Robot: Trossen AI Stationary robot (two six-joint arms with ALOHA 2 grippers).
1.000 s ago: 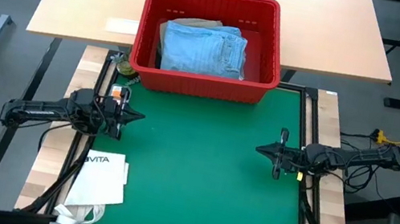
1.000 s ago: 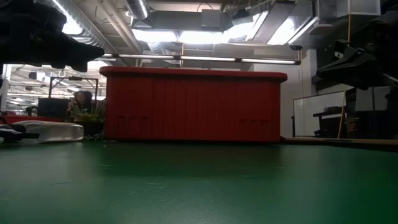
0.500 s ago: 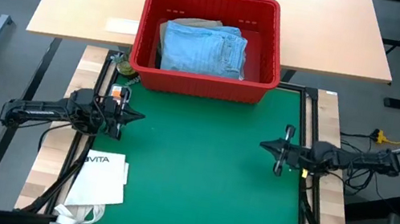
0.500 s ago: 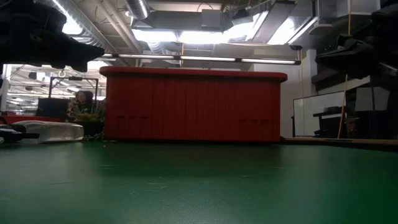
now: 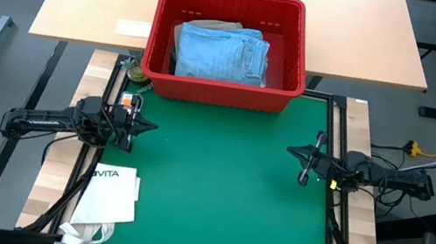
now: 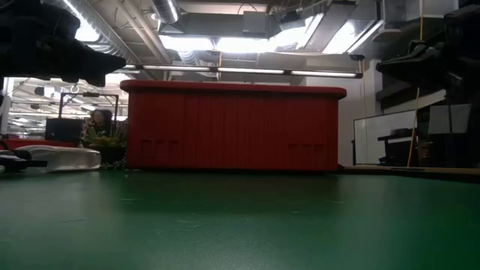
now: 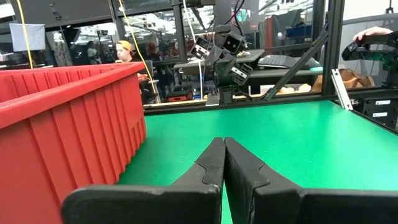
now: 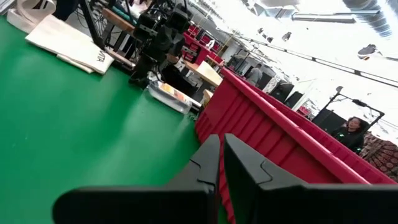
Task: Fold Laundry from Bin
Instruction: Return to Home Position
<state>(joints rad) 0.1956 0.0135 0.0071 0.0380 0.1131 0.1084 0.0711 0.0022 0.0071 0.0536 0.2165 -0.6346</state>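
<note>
Laundry (image 5: pixel 211 59) lies away from my fingers: left gripper (image 5: pixel 152 125) and right gripper (image 5: pixel 291 151), both pinched shut, hover over the green mat (image 5: pixel 215 192). Beyond them one red bin (image 5: pixel 162 33) holds it, folded light blue jeans (image 5: pixel 230 51) topmost, tan garment (image 5: pixel 212 24) beneath.

One bin (image 5: pixel 218 94), two garments (image 5: pixel 221 52) (image 5: pixel 212 24) showing inside, two claws (image 5: pixel 152 125) (image 5: pixel 291 151), one cloth bag (image 5: pixel 113 193), one mat (image 5: pixel 214 197)
</note>
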